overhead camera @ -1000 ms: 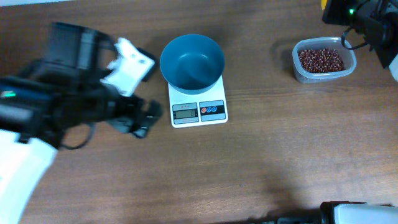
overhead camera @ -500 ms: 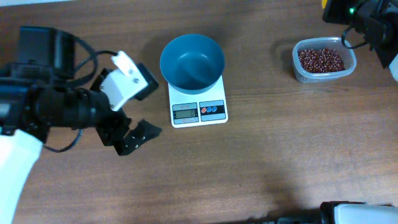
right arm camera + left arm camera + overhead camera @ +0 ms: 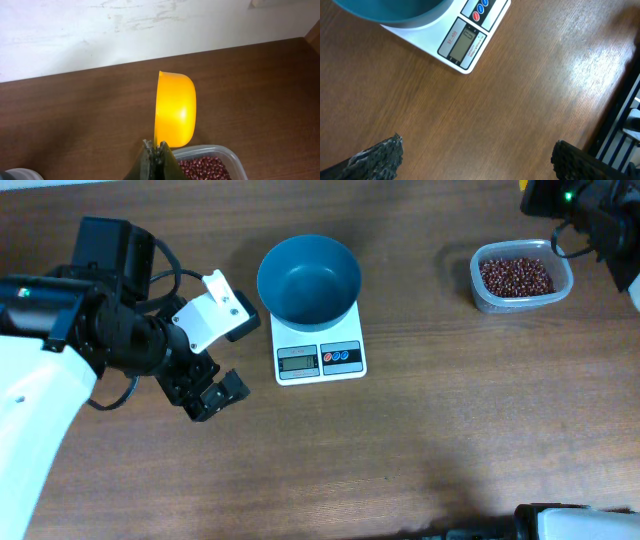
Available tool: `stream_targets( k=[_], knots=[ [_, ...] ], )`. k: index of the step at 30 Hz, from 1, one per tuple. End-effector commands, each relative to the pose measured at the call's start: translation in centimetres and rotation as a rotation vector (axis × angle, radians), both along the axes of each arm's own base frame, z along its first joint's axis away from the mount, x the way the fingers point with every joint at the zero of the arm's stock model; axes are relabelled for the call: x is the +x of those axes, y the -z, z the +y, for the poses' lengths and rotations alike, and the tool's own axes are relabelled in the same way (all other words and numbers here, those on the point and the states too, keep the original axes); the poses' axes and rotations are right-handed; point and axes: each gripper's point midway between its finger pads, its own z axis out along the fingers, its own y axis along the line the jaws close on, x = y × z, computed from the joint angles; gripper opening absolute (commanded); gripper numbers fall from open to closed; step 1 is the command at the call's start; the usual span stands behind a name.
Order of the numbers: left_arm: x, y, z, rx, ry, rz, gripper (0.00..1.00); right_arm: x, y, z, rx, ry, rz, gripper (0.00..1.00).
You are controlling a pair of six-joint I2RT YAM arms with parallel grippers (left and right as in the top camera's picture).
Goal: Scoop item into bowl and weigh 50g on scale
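Observation:
The teal-blue bowl [image 3: 308, 277] stands empty on the white scale [image 3: 320, 360] at the table's middle; both also show in the left wrist view, the bowl [image 3: 395, 10] and the scale [image 3: 465, 40]. The red-brown beans [image 3: 516, 276] fill a clear tub [image 3: 478, 288] at the right. My left gripper [image 3: 215, 393] is open and empty over bare table, left and in front of the scale; its fingertips [image 3: 377, 157] stand wide apart. My right gripper [image 3: 157, 152] is shut on the handle of a yellow scoop [image 3: 175, 110], held tilted on its side just behind the tub of beans [image 3: 205, 167].
The right arm [image 3: 590, 215] reaches in from the top right corner. The left arm's dark body [image 3: 100, 330] covers the table's left side. A pale wall [image 3: 150, 25] lies beyond the table's far edge. A dark frame [image 3: 625, 120] runs along the table's edge.
My left arm has swung and turned, and its gripper has moved away from the scale's left edge toward the front. The right arm, scoop, bowl and tub have not moved.

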Motion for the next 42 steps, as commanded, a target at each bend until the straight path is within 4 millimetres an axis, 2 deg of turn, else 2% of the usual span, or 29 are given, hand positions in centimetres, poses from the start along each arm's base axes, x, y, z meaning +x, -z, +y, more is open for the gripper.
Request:
stream_targets(
  k=[1, 4, 17, 20, 34, 42],
  knots=[
    [0.5, -0.6, -1.1, -0.001, 0.048, -0.049, 0.99, -0.2, -2.6, -0.1, 0.004, 0.003, -0.061, 0.04],
    [1.0, -0.7, -1.8, 0.021, 0.074, -0.091, 0.99, -0.2, -2.7, -0.1, 0.004, 0.003, -0.064, 0.04],
    [1.8, -0.7, -1.6, 0.053, 0.069, -0.129, 0.99, -0.4, -2.7, -0.1, 0.005, 0.003, -0.061, 0.04],
    [2.5, -1.0, -1.8, 0.027, -0.002, -0.128, 0.99, -0.6, -2.3, -0.1, 0.006, 0.002, -0.043, 0.04],
    [1.9, -1.1, -2.4, -0.009, 0.015, -0.106, 0.99, -1.3, -1.2, 0.0, 0.012, 0.003, 0.011, 0.04],
    [1.8, -1.2, -2.7, -0.026, 0.021, -0.100, 0.99, -1.3, -1.2, 0.0, 0.012, 0.002, 0.011, 0.04]
  ],
)
